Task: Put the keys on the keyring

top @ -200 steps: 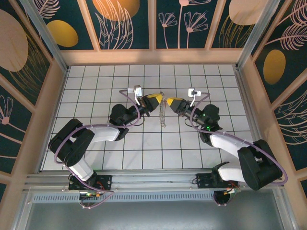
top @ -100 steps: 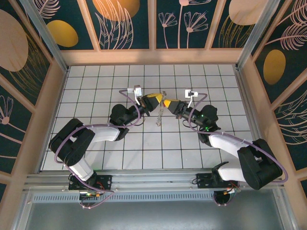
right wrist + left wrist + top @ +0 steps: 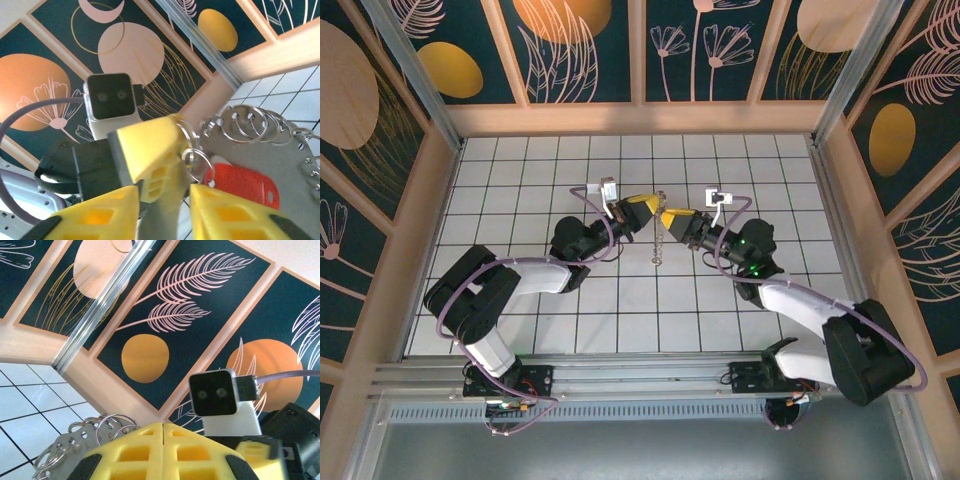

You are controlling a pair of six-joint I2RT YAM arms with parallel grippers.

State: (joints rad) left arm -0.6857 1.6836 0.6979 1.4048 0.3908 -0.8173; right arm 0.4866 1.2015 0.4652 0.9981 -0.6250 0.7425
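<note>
While keyring [image 3: 658,240] sways, right gripper [image 3: 666,213] nears

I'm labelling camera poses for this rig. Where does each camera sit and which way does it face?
Top external: above and behind the bases, looking down on the tiled table; both arms show, left tool and right tool close together above the hanging keyring.
Left wrist: on the left arm, looks past its shut yellow fingers toward the right arm's camera and the wall.
Right wrist: on the right arm, looks past its parted fingers at the left tool and red key.
Shared: both wrist views show the keyring's rings.
</note>
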